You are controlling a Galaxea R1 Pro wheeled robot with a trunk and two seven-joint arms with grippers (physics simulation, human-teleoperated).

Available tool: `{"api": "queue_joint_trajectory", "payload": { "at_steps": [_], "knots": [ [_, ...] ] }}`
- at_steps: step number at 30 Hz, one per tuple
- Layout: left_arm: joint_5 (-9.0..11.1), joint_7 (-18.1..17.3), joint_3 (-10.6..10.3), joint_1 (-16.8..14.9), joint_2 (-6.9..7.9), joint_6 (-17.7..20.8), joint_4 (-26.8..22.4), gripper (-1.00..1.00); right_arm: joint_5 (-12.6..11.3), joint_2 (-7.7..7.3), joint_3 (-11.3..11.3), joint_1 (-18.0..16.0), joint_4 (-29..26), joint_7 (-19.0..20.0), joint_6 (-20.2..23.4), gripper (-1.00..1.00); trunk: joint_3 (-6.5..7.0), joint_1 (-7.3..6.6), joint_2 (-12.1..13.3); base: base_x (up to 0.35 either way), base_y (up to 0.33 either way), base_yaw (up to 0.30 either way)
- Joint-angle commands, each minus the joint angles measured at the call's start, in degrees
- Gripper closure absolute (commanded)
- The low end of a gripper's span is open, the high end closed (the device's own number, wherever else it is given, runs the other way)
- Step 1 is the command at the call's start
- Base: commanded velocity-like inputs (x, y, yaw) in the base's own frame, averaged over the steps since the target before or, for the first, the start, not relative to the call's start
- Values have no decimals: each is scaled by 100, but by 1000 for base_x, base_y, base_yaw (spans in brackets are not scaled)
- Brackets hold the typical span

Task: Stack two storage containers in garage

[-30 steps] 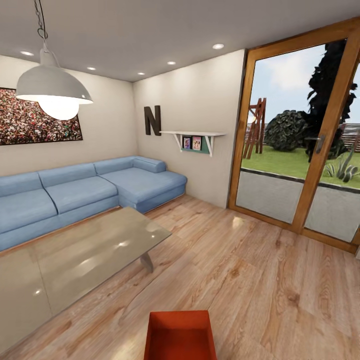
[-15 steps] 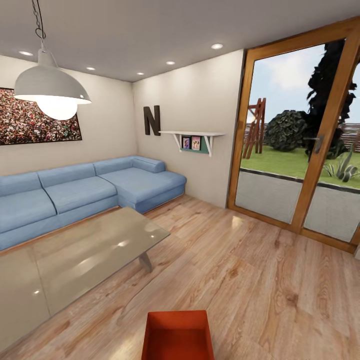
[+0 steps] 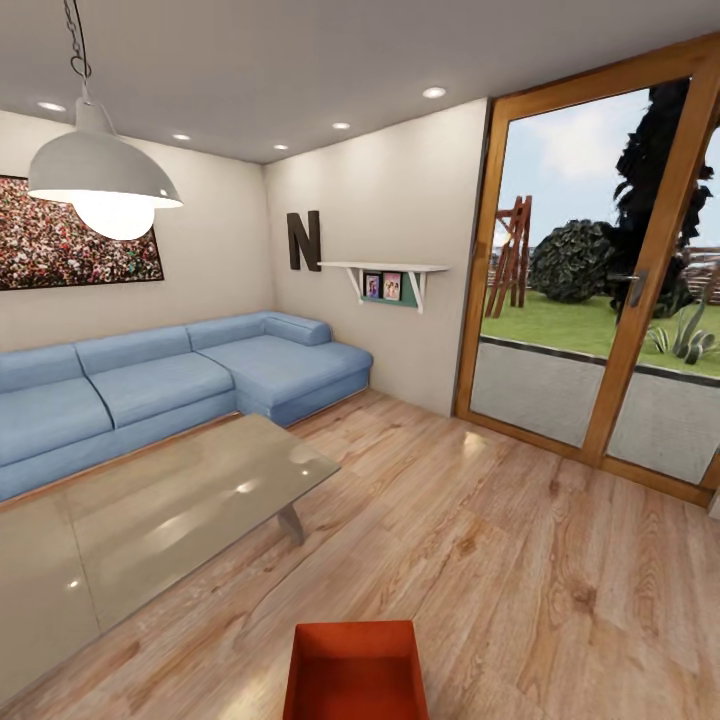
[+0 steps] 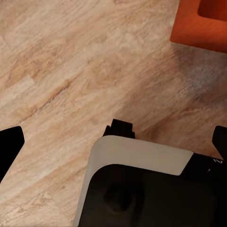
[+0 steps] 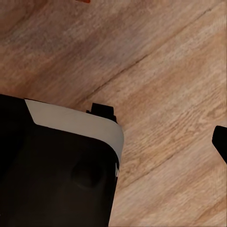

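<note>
Now both wrists point down at plank floor [image 4: 71, 71]; storage container [image 3: 355, 670] nearby; jaws' state unclear.

Storage container [image 3: 355, 670]: the head view's lower edge is cutting off its near end.
Container corner [image 4: 201, 21]: the left wrist view's edge is cropping all but one corner.
Sofa [image 3: 150, 385]: running off-frame.
Shelf photos [image 3: 382, 286]: too small to make out.

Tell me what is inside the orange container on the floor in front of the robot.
The storage container looks empty: bare orange walls and floor show inside. Its near part is cut off by the picture's edge, so anything there stays unseen.
</note>
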Motion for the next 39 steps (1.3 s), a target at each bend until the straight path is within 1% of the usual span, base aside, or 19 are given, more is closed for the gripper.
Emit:
{"api": "queue_joint_trajectory", "payload": {
  "at_steps": [1,8,12,21,39],
  "knots": [
    [34,6,-15,-3,-2,-18,1,-100,-43,2,55,-7,18,-6,-36,-100,-9,0,-4,0,0,0],
    [-32,4,-41,-3,17,-26,-22,-100,-29,-6,77,-7,19,61,2,-100,-65,0,-4,0,0,0],
    [-27,4,-44,-4,13,-20,-21,-100,-37,30,73,-7,18,80,6,-100,-102,0,-4,0,0,0],
    [-35,4,-53,-3,14,-25,-21,-100,-40,43,66,-7,18,83,13,-100,-184,0,-4,0,0,0],
    [-36,4,-58,-3,14,-25,-21,-100,-31,13,81,-7,16,75,-11,-100,-349,0,-4,0,0,0]
  ]
}}
